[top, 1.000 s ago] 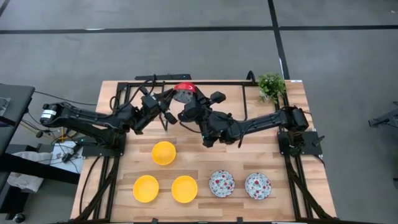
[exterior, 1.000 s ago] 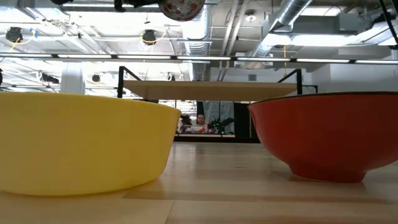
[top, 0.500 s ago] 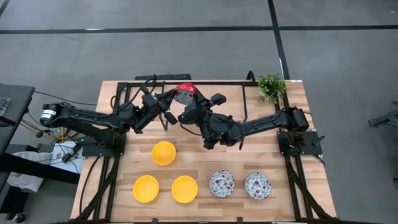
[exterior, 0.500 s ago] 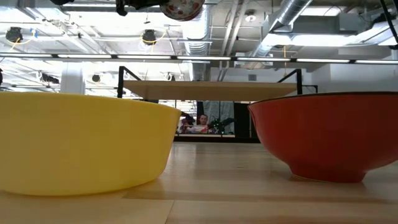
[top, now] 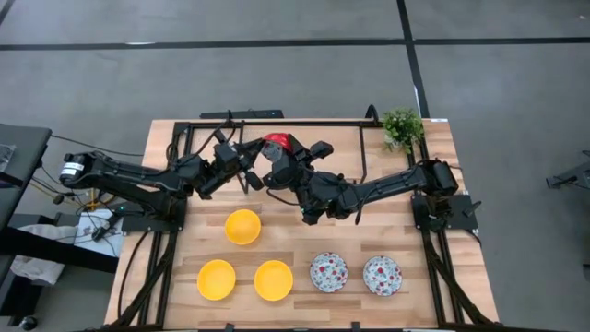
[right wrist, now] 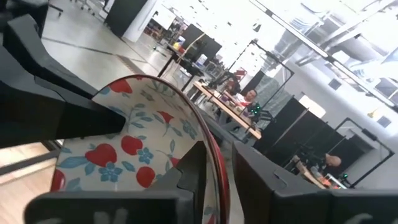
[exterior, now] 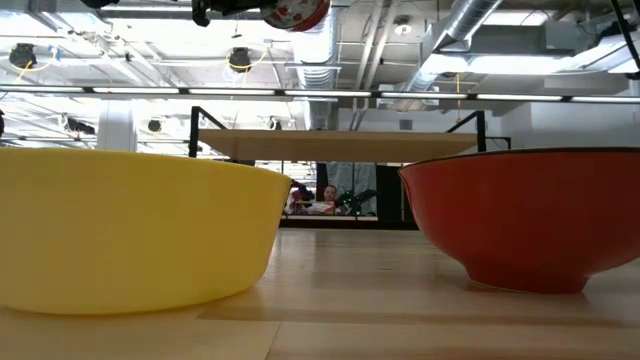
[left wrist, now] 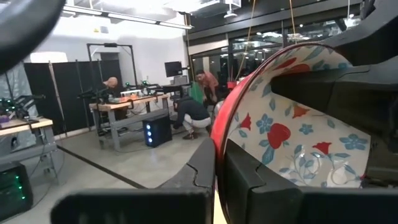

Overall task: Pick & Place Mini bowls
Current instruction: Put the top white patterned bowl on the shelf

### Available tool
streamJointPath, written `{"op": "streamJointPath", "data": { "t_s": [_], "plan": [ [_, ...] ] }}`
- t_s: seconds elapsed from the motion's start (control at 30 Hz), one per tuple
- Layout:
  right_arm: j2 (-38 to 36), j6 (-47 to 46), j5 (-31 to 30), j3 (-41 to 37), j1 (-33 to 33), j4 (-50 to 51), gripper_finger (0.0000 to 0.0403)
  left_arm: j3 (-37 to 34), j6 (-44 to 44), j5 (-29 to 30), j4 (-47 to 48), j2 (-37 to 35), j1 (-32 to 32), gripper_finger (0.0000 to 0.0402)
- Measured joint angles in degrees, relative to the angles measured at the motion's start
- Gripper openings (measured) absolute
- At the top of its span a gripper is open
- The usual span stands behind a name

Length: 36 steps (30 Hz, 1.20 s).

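Red bowl (top: 279,144), strawberry-and-flower interior

1. The raised patterned bowl (exterior: 296,12) is cut off by the low view's top edge.
2. The yellow bowl (exterior: 130,235) and red bowl (exterior: 525,220) run past its sides.
3. People in the room behind (exterior: 322,198) are too small to tell apart.

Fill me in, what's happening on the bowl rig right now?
Both arms meet at the far side of the table, holding one patterned red bowl up in the air between them. The left tool is shut on its rim. The right tool straddles the rim too, with a gap showing, so it looks like a handover. On the table sit three yellow bowls and two more patterned bowls.
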State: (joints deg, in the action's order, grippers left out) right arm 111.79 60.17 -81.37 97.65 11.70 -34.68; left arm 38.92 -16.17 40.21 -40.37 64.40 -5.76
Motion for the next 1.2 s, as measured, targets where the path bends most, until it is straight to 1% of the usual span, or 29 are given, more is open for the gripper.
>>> {"op": "streamJointPath", "data": {
  "t_s": [0.2,0.33,0.57,0.7,0.83,0.9,0.97,1.07,1.2],
  "plan": [
    [0.1,5.5,-1.0,0.0,-0.1,-0.3,0.0101,0.0,-0.9,3.0,2.3,-0.1,0.0,0.0009],
    [-0.1,5.4,-1.4,0.0,-0.1,-0.3,0.0130,0.0,-1.1,3.3,2.6,-0.4,0.4,0.0009],
    [-0.2,2.7,-1.2,0.0,0.5,-0.5,0.0187,0.0,-2.9,3.3,5.7,-3.0,2.0,0.0009],
    [-0.4,2.9,-1.1,0.0,1.9,-0.6,0.0208,0.0,-3.8,3.7,6.4,-5.3,3.2,0.0008],
    [-0.8,3.2,-3.5,0.1,3.5,-0.8,0.0214,-0.1,-3.7,6.9,8.7,-8.2,5.1,0.0007],
    [-0.8,3.2,-3.8,0.1,4.2,-0.8,0.0214,-0.1,-3.6,7.3,10.6,-9.2,6.1,0.0007],
    [-0.8,2.7,-4.4,0.1,5.0,-0.6,0.0214,-0.1,-2.6,6.4,12.3,-10.0,7.2,0.0007],
    [-0.8,1.3,-5.0,0.1,5.8,-0.6,0.0211,-0.1,1.9,6.5,15.3,-11.0,8.2,0.0007],
    [-0.7,1.2,-5.0,0.1,5.5,-0.5,0.0202,-0.1,12.1,4.7,22.4,-10.9,8.2,0.0007]
  ]
}}
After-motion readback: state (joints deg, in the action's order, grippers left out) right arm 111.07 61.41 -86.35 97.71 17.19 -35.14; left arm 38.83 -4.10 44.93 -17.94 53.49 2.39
